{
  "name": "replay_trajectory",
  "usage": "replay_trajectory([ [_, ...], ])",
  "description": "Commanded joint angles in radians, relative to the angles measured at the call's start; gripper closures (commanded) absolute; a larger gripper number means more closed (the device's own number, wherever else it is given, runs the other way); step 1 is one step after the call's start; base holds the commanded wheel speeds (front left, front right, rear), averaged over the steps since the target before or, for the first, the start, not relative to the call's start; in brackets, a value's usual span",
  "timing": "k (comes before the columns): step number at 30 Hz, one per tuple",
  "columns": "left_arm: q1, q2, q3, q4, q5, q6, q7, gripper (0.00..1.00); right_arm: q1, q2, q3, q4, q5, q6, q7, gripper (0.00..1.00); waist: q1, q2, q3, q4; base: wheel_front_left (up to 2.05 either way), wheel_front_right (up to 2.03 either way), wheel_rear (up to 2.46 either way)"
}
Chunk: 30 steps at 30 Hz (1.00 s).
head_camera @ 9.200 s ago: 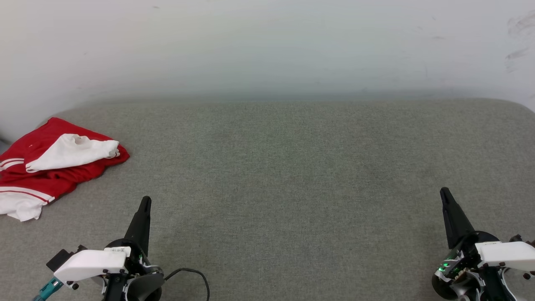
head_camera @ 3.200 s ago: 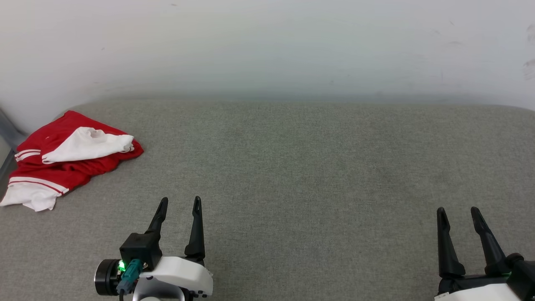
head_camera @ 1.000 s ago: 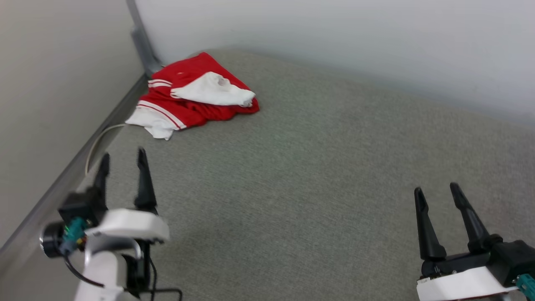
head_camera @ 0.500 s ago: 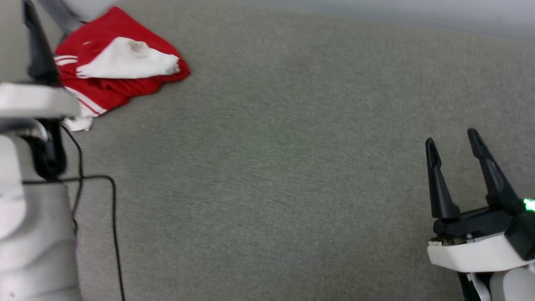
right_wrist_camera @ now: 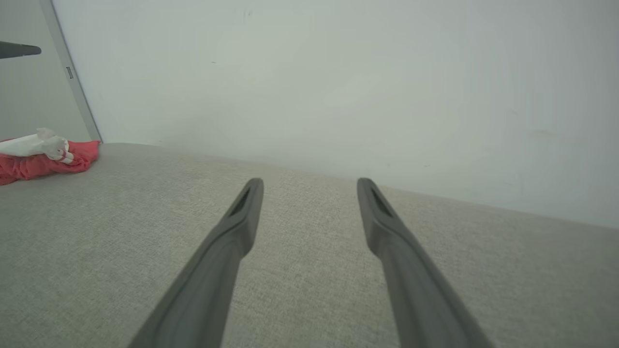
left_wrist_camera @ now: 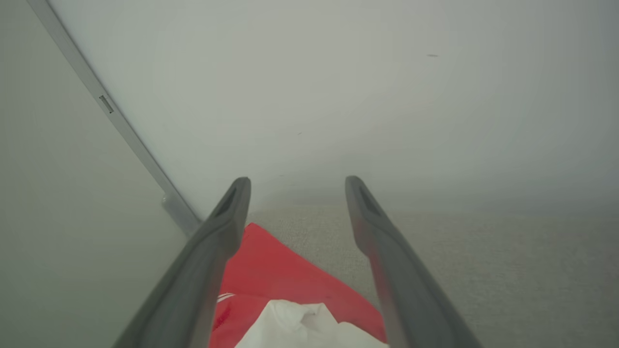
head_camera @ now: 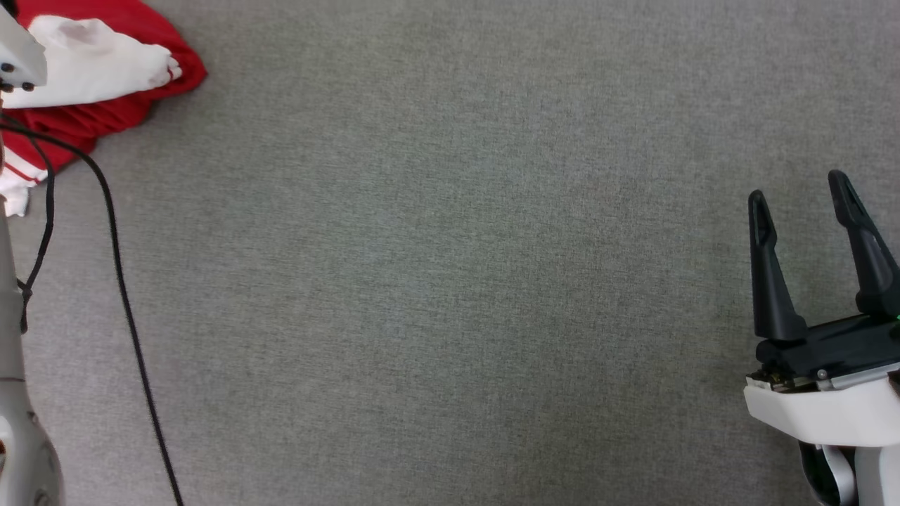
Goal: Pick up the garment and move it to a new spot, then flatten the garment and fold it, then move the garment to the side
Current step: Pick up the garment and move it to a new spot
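l tool (left_wrist_camera: pixel 297 186) hangs over the garment (left_wrist_camera: pixel 285 290), both fingers spread wide, nothing btwn them. in the l wrist view the red cloth and a bunched white sleeve sit right under the gap, but the fingers point nearly level, so it still has to tilt down before a pinch. can't tell how high above the cloth it is.

r tool (head_camera: pixel 799 190) is wide and empty too, hovering over bare desk (head_camera: pixel 450 281) at the r side, well apart from the shirt. prob parked there to stay clear of the l arm (head_camera: pixel 14 422) and be ready for the flatten step.

garment (head_camera: pixel 91 70): crumpled heap at the far-l corner of the grey fabric-topped desk, near where the wall (right_wrist_camera: pixel 314 87) meets a side wall w/ a metal strip (left_wrist_camera: pixel 125 130). white sleeve lies on top of the red body, striped trim shows at the l edge in the head view. being tucked in that corner is likely why the l arm does the pick; the r would have to cross over.

black cable (head_camera: pixel 119 281) from the l arm dangles near the shirt in the head view, a poss snag risk.

step: pick not yet made, task at its start. next needs a descent onto the top fold, a close on enough layers to lift the whole heap, then a carry toward the open middle of the desk where there's room to spread it.
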Motion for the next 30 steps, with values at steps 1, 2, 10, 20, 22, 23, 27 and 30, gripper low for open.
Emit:
replay_trajectory([
  [1,-0.013,0.002,-0.01,0.003,-0.007,0.0,0.01,0.0,-0.016,-0.005,-0.002,-0.004,-0.009,-0.001,-0.002,0.0,-0.0002,0.0,0.019,-0.009,0.0,0.0,0.0],
  [2,-0.026,0.017,-0.032,0.016,-0.023,-0.001,0.047,0.0,-0.017,-0.008,-0.002,-0.007,-0.009,-0.001,-0.002,0.0,-0.0002,0.0,0.029,-0.011,0.0,0.0,0.0],
  [10,-0.066,0.116,-0.173,0.111,-0.217,-0.001,0.444,0.0,-0.032,-0.019,-0.003,-0.022,-0.01,-0.001,-0.002,0.0,-0.0002,0.0,0.084,-0.03,0.0,0.0,0.0],
  [20,-0.034,0.144,-0.246,0.197,-0.386,-0.001,0.735,0.0,-0.044,-0.029,-0.003,-0.023,-0.006,-0.001,-0.002,0.0,-0.0002,0.0,0.138,-0.05,0.0,0.0,0.0],
  [22,-0.02,0.136,-0.267,0.223,-0.389,-0.001,0.761,0.0,-0.047,-0.03,-0.004,-0.021,-0.004,-0.001,-0.002,0.0,-0.0002,0.0,0.146,-0.052,0.0,0.0,0.0],
  [23,-0.015,0.133,-0.281,0.234,-0.39,-0.001,0.774,0.0,-0.047,-0.031,-0.005,-0.021,-0.004,-0.001,-0.002,0.0,-0.0002,0.0,0.149,-0.053,0.0,0.0,0.0],
  [27,-0.005,0.131,-0.314,0.237,-0.412,-0.002,0.792,0.61,-0.047,-0.031,-0.008,-0.018,-0.001,-0.001,-0.002,0.0,-0.0002,0.0,0.153,-0.054,0.0,0.0,0.0],
  [30,-0.016,0.15,-0.328,0.225,-0.418,-0.002,0.78,1.0,-0.045,-0.028,-0.011,-0.011,-0.001,-0.001,-0.002,0.0,-0.0002,0.0,0.143,-0.051,0.0,0.0,0.0],
])
